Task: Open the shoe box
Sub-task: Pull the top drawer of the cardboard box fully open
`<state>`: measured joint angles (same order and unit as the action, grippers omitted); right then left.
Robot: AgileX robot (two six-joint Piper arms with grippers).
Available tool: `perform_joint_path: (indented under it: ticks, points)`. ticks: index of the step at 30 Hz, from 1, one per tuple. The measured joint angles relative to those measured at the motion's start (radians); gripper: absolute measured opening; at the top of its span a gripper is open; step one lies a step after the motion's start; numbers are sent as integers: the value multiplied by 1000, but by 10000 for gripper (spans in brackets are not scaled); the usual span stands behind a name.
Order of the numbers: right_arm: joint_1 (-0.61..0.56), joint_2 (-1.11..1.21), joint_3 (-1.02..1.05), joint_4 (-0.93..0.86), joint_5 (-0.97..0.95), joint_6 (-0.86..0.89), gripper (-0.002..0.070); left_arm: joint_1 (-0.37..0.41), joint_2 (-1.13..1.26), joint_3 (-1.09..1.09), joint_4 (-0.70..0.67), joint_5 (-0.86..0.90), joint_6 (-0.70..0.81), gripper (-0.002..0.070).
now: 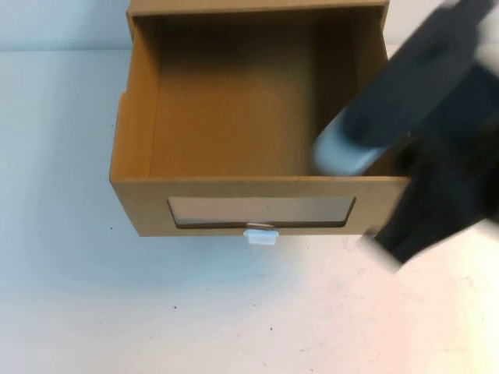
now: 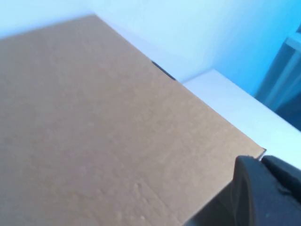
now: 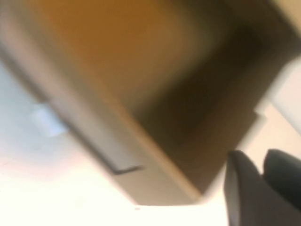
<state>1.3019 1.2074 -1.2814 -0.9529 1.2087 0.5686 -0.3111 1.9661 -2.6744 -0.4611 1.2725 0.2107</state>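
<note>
Shoe box open, front twd robot; L claw by top, R claw beside; grips unclear

My dark right arm slanted in from my right side, angled downward toward the middle; its black right gripper pointed down; my black left gripper showed only a dark edge to its wrist camera.
</note>
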Motion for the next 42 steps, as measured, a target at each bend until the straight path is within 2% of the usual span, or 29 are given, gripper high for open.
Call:
perform_joint_path:
  ticks: [4,8,11,18,23,26,33,42]
  points:
    - [-130,-66,-21,2,20,2,8,0,-57,7,69,4,11,-5]
    - [-307,-121,-23,20,21,2,-8,0,-141,82,139,4,17,-5]
    - [-492,-164,-23,90,-5,-32,-10,0,-239,194,179,4,23,-5]
    - [-865,-221,-23,381,-125,-187,-11,0,-531,570,265,-9,27,-5]
    - [-1050,-219,8,631,-230,-347,-13,0,-816,972,295,-177,27,-5]
    - [-1092,-219,75,721,-301,-390,-13,0,-991,1213,309,-340,27,-5]
    - [-1102,-274,267,839,-495,-459,-13,0,-1376,1731,376,-686,28,-5]
    - [-1102,-451,508,906,-776,-487,-13,0,-1777,2202,401,-933,30,-5]
